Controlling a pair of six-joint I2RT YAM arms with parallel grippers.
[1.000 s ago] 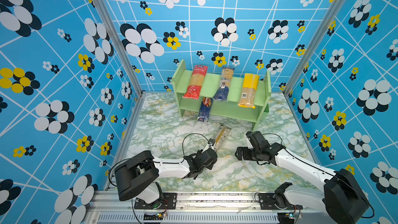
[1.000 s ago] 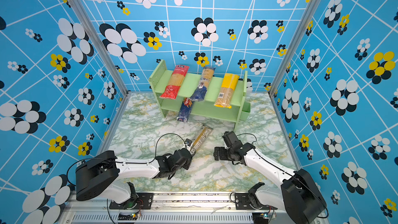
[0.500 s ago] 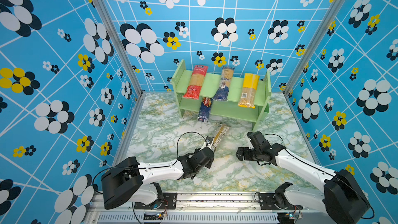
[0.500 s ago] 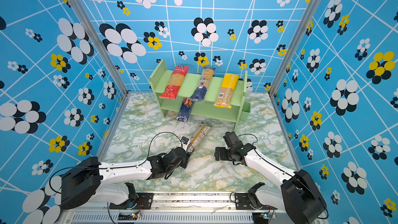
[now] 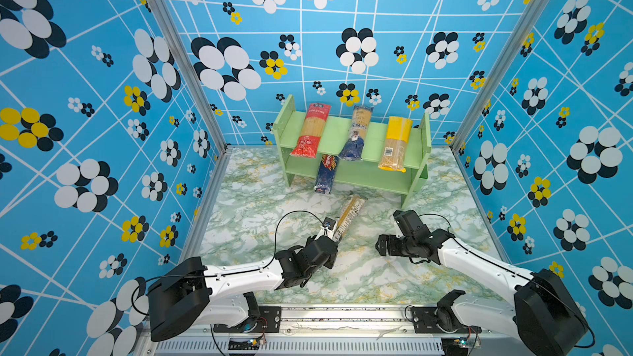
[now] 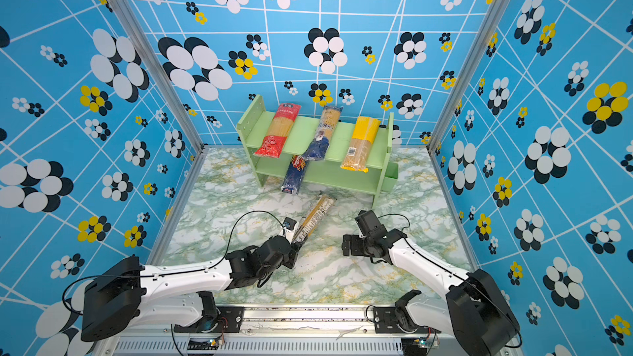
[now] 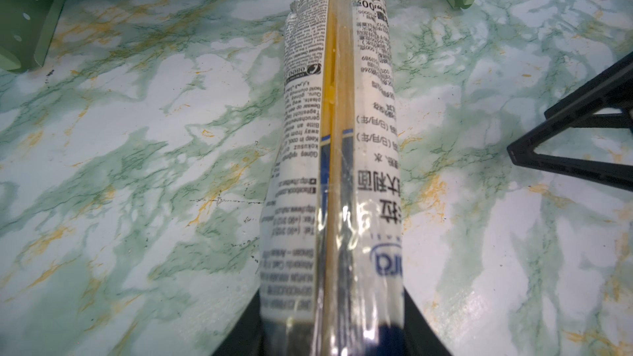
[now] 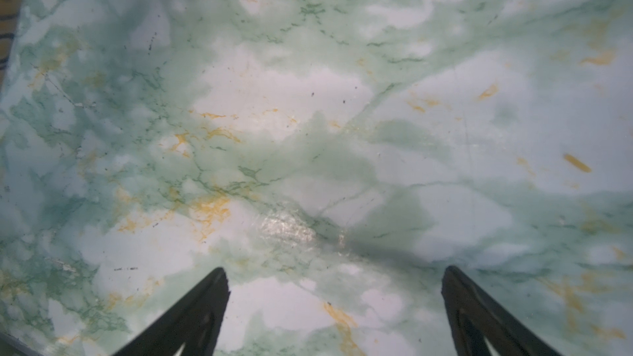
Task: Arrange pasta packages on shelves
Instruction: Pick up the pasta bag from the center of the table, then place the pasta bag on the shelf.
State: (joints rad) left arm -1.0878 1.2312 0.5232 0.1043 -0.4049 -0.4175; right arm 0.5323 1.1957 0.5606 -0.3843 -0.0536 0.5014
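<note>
The pale green shelves (image 5: 337, 131) (image 6: 301, 131) stand at the back. On the top tier lie a red pack (image 5: 311, 130), a clear pack with a navy end (image 5: 357, 133) and a yellow-topped pack (image 5: 395, 143). A dark blue Barilla pack (image 5: 326, 173) sticks out of the lower tier. My left gripper (image 5: 333, 238) (image 7: 331, 306) is shut on the near end of the clear pack with the navy and white label (image 5: 350, 212) (image 7: 337, 131), which points toward the shelves low over the table. My right gripper (image 5: 383, 246) (image 8: 334, 279) hangs open over bare marble, holding nothing.
Marbled green tabletop (image 5: 260, 220) is boxed in by blue flowered walls on three sides. The shelf's side panels (image 7: 30, 11) show ahead in the left wrist view, with the right gripper's fingers (image 7: 582, 138) off to the side. A metal rail (image 5: 342, 316) runs along the front edge.
The left arm's shoulder and elbow have swung down and to the left, and the held pack has shifted only slightly. The right arm has not moved.
</note>
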